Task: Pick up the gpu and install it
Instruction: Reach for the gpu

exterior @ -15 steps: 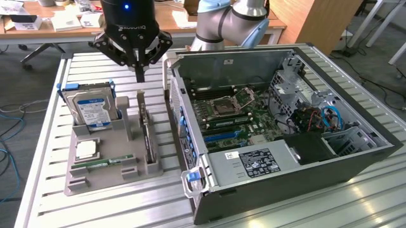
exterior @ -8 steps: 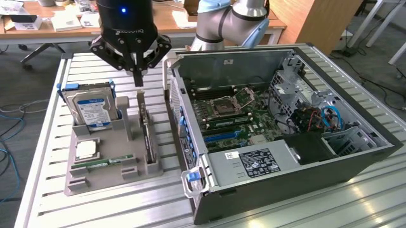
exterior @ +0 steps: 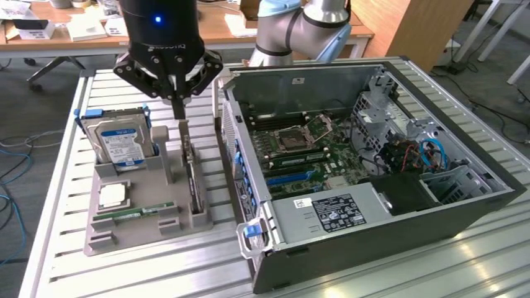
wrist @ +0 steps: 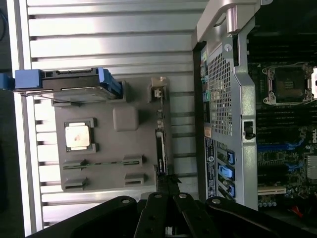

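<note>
The gripper (exterior: 178, 115) hangs over the gray holder (exterior: 157, 233), which lies on the slatted metal table (exterior: 166, 273). Its two thin black fingers are pressed together, and nothing is between them. The tips point down at about the middle of the gpu (exterior: 193, 180). They are well above it and do not touch it.

The gpu stands on its long edge in a slot on the side of the holder nearest the open computer case (exterior: 463, 211), which lies on the exterior view's right. In the wrist view the gpu (wrist: 159, 141) appears as a thin dark strip, with the closed gripper (wrist: 169, 182) seeming to be at one end of it.

There is white writing on the gripper's body, but I cannot read it. The hard drive (exterior: 120, 144) in the holder has a blue and white label, and the power supply label (exterior: 331, 210) in the case is black. The text on both is too small to read.
</note>
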